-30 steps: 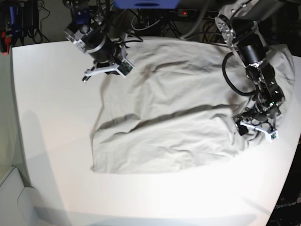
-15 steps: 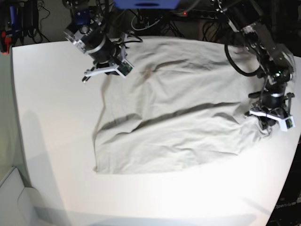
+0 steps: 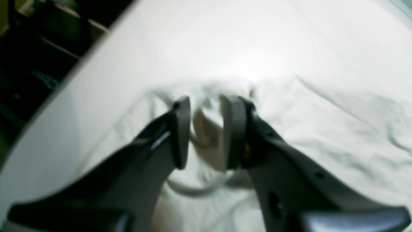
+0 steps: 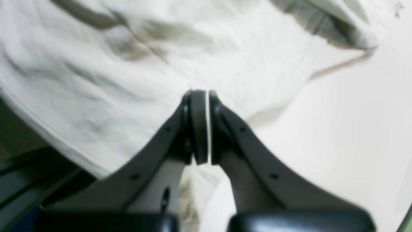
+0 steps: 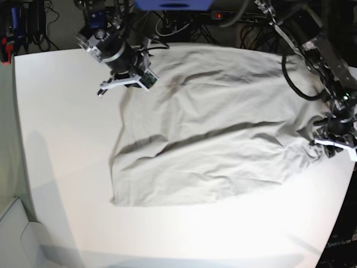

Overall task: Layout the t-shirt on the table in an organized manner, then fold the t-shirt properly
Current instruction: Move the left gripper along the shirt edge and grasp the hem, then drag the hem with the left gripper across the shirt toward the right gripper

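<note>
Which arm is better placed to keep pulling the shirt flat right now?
Probably the left. Its claw is part open and empty above the t-shirt near the table edge, ready to tug outward. The right claw is shut at the opposite edge.

Black arms, grey-padded hand (image 3: pixel 206 132)

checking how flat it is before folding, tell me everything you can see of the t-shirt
The t-shirt is plain light grey-beige soft cloth, spread mostly flat across the white table but creased, with one long diagonal fold through the middle. The left gripper is part open and empty above the edge at one side; the right gripper is shut above the cloth's edge at the opposite far corner. No collar is clearly visible.
</note>
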